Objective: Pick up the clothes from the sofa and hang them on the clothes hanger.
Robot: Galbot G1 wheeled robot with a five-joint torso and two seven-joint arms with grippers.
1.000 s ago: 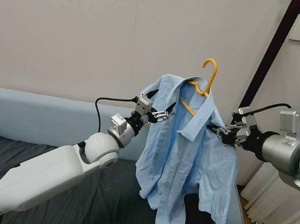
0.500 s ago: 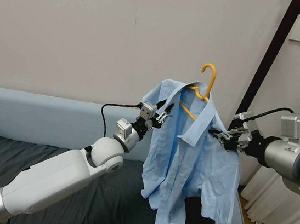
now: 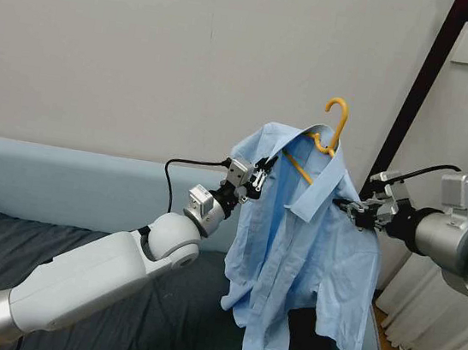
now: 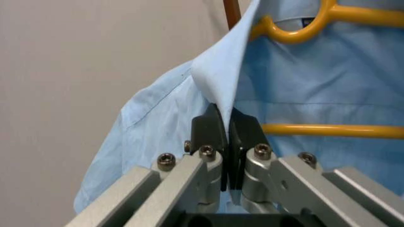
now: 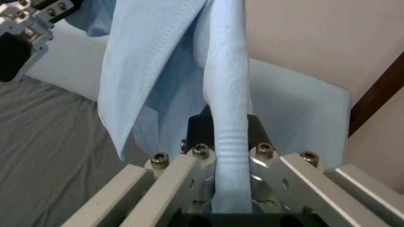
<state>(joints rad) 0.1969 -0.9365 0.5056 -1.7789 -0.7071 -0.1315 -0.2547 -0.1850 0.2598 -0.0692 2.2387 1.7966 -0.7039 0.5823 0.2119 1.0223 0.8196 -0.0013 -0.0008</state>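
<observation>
A light blue shirt [image 3: 292, 260] hangs on a yellow hanger [image 3: 333, 128], held up in the air in front of the wall. My left gripper [image 3: 262, 168] is shut on the shirt's left shoulder edge; the left wrist view shows its fingers [image 4: 211, 130] pinching a fold of blue cloth [image 4: 221, 75] below the yellow hanger [image 4: 315, 23]. My right gripper [image 3: 352, 210] is shut on the shirt's right shoulder; in the right wrist view a roll of blue fabric [image 5: 227, 118] runs between its fingers [image 5: 260, 130].
A dark grey sofa seat [image 3: 52, 242] with a pale blue backrest [image 3: 52, 177] lies below the shirt. A dark upright post [image 3: 417, 96] stands behind the right arm, with white curtains [image 3: 445, 341] at the far right.
The shirt and hanger have shifted slightly to the right. The left arm has stretched farther forward. The left gripper has closed on the shirt; the right grip is unchanged.
</observation>
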